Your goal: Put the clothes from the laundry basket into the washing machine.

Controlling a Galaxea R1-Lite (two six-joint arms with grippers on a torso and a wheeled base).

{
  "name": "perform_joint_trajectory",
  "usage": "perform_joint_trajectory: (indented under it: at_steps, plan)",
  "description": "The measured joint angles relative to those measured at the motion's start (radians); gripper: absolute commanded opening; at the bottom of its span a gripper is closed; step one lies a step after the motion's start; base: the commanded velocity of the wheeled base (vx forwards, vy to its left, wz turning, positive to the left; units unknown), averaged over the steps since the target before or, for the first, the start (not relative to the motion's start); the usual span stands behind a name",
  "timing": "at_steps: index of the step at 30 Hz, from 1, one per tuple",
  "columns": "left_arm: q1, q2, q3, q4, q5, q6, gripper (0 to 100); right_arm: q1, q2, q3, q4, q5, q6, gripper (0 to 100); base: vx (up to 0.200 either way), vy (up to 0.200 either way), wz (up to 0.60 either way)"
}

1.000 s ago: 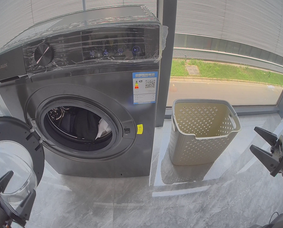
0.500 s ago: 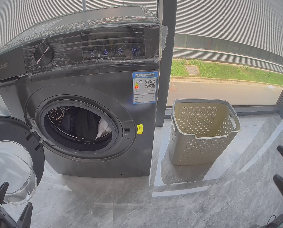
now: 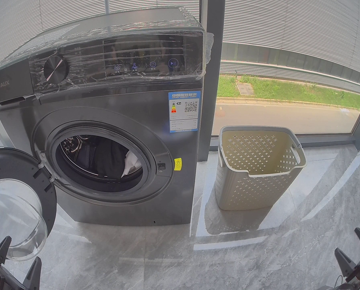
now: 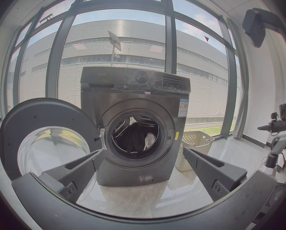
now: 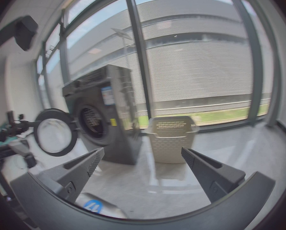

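Left tool (image 4: 143,153) spread wide, unloaded: washing machine (image 4: 133,112) straight ahead, door (image 4: 47,134) open, dark and white clothes (image 4: 135,138) in drum. Right tool (image 5: 142,152) spread wide, unloaded: laundry basket (image 5: 170,144) ahead on floor.

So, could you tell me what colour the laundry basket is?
The laundry basket is beige, with star-shaped holes; head view shows it best.

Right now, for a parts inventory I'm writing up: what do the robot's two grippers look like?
Both the left gripper and right gripper are matte dark grey, nearly black. Each has two wedge-shaped fingers tapering to points, with ridged inner pads and a small round fastener near each finger's base.
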Motion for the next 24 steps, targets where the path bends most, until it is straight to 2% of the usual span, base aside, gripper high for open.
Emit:
perform_joint_trajectory:
  at_steps: [4, 7, 9, 12, 19, 24]
  plan:
    - [0.0, -0.003, 0.0, 0.032, 0.028, 0.001, 100, 0.0, -0.067, -0.011, 0.056, -0.218, -0.044, 100, 0.0, 0.0, 0.0]
    - [0.0, -0.004, 0.0, 0.046, 0.039, 0.001, 100, 0.0, -0.099, -0.008, 0.058, -0.286, -0.082, 100, 0.0, 0.0, 0.0]
    - [0.0, -0.005, 0.0, 0.051, 0.043, 0.001, 100, 0.0, -0.113, 0.005, 0.035, -0.289, -0.098, 100, 0.0, 0.0, 0.0]
    - [-0.001, -0.006, 0.0, 0.057, 0.048, 0.004, 100, 0.0, -0.127, 0.021, -0.01, -0.272, -0.104, 100, 0.0, 0.0, 0.0]
    - [-0.003, -0.008, 0.0, 0.062, 0.046, 0.008, 100, 0.001, -0.142, 0.031, -0.011, -0.264, -0.104, 100, 0.0, 0.0, 0.0]
    - [-0.003, -0.008, 0.0, 0.062, 0.042, 0.005, 100, 0.001, -0.144, 0.031, -0.011, -0.264, -0.104, 100, 0.0, -0.2, 0.0]
